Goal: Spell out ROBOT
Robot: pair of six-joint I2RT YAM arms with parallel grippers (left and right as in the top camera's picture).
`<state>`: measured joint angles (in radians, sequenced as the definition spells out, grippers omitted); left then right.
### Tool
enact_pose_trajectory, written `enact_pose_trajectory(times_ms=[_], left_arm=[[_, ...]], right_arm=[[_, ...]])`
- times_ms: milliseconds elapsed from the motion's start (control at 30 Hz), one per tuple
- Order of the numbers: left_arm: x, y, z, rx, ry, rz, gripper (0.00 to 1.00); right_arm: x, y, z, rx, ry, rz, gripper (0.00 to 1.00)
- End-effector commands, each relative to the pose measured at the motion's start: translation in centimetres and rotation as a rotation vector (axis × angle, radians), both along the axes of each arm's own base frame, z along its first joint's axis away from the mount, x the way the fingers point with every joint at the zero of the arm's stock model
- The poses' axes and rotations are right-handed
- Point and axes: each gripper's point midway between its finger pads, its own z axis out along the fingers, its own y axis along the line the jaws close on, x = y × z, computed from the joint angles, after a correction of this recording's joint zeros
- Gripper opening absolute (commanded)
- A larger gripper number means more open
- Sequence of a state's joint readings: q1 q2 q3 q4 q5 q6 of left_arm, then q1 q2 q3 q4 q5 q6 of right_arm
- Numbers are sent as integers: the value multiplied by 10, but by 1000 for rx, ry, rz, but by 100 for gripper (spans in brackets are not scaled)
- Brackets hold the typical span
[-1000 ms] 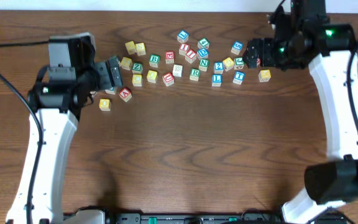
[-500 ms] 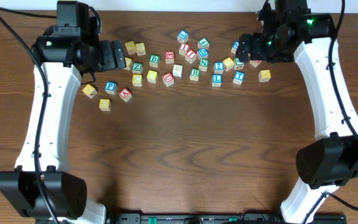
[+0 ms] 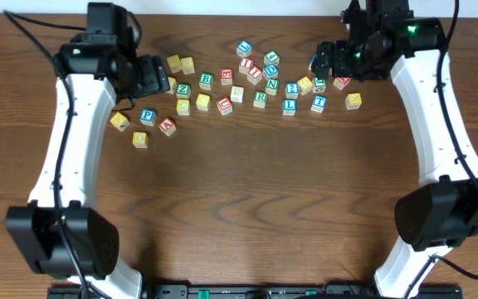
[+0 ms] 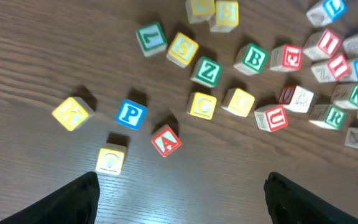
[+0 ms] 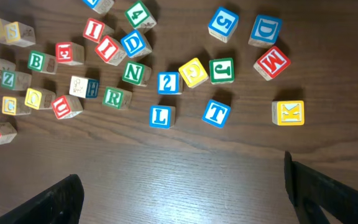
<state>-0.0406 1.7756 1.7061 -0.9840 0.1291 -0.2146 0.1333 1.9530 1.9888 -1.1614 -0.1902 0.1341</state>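
Fingers (image 4: 73,205) of the left gripper (image 4: 182,202) stand spread wide with nothing between them. The right gripper (image 5: 182,196) is just as wide apart and just as empty. Both hang over the far end of the wooden table (image 3: 247,191), whose near half lies bare, so by my reckoning the word is not yet begun.

Along that far edge runs the scatter of letter blocks (image 3: 247,83), with the left gripper over its left end and the right gripper over its right end.

The first letter wanted is the green R (image 5: 112,98). It sits right of the scatter's middle, nearer the right gripper, and in that wrist view it lies up and to the left of the fingers. It is turned a little askew, with a white block (image 5: 82,87) just beside it and the green N (image 5: 133,73) close above. As a cube it has no long axis, so I judge the pinch must go across whichever sides the neighbours leave free.

The blue T (image 5: 216,112) is also on the right gripper's side and stands clear of the rest. The green B (image 4: 252,57) lies nearer the left gripper. So does the yellow block (image 4: 110,160), closest to the left fingers, whose letter looks like an O, though I cannot be sure.
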Motion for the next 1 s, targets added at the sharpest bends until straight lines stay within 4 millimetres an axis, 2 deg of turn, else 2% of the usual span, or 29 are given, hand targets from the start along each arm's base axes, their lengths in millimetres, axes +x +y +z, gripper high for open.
enact_pose_trajectory(times_ms=[0,167,233,333,467,600,667,800,967], left_arm=[[1,-24,-20,-7,51,-41,82],[8,-52,-32,7,46,-101,81],[13,-68,-34,1,27,-109,77],[23,-95,-35,-1,-11,-125,75],[39,-128,-33,-10,-28,-174,75],[58,-166,-37,16,-18,-237,75],[62,-178,-41,43,-26,-253,75],[60,-206,-40,35,-59,-300,74],[56,-223,-40,24,-68,-319,74]], right_arm=[[2,5,-8,14,27,-7,99],[2,5,-9,15,31,-11,99],[2,3,-10,12,35,-24,98],[2,-9,-12,-18,50,-120,98],[1,-22,-14,-29,67,-152,99],[-8,-50,-19,-35,121,-211,99],[-12,-60,-20,-38,142,-231,99],[-15,-63,-21,-40,155,-236,99],[-16,-62,-22,-40,157,-235,99]])
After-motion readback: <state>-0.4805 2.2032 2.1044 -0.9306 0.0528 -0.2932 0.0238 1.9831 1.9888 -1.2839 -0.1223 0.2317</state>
